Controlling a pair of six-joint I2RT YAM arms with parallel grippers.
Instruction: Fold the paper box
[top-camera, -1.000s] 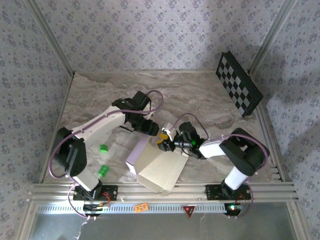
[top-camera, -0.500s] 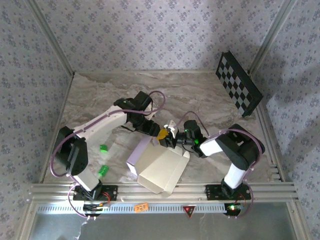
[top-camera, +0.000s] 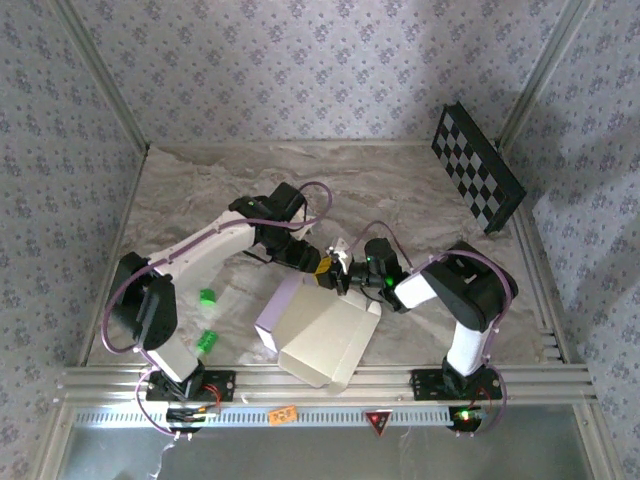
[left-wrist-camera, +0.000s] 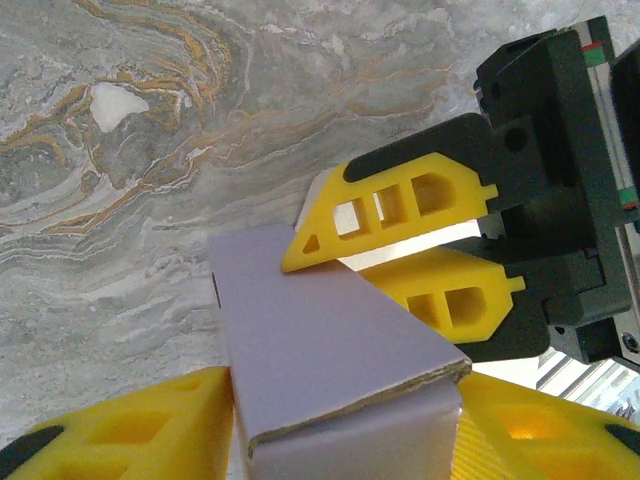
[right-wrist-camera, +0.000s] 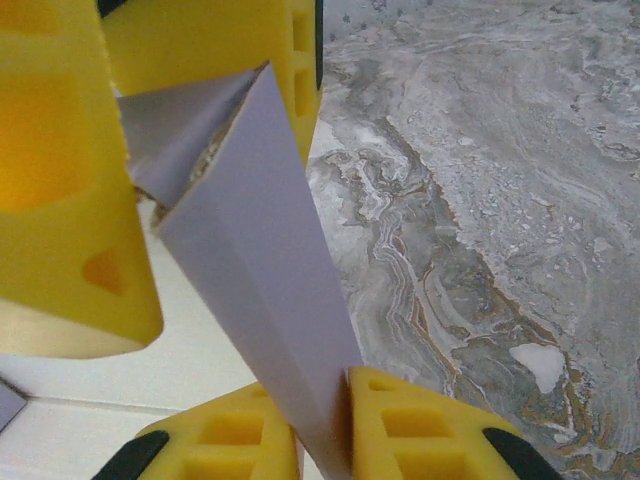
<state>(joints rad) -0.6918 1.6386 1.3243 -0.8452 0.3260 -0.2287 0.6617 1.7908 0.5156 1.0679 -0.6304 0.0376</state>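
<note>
Left tool (left-wrist-camera: 345, 430): clamps folded lavender flap of paper box (top-camera: 320, 335).
Right tool (right-wrist-camera: 325, 430): nearly closed, pinching flap edge.
Left arm (top-camera: 200, 245), right arm (top-camera: 450, 285): converge at box's far edge.

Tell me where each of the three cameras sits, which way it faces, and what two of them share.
Top: fixed above and behind, facing down on the table; left arm, right arm, paper box and checkerboard panel show.
Left wrist: on the left arm, facing along the left gripper at the lavender flap it holds; the right gripper opposite.
Right wrist: on the right arm, facing along its own fingers, which pinch that flap; the left gripper's fingers above.
Shared: both wrist views show the same flap from opposite ends.
</note>
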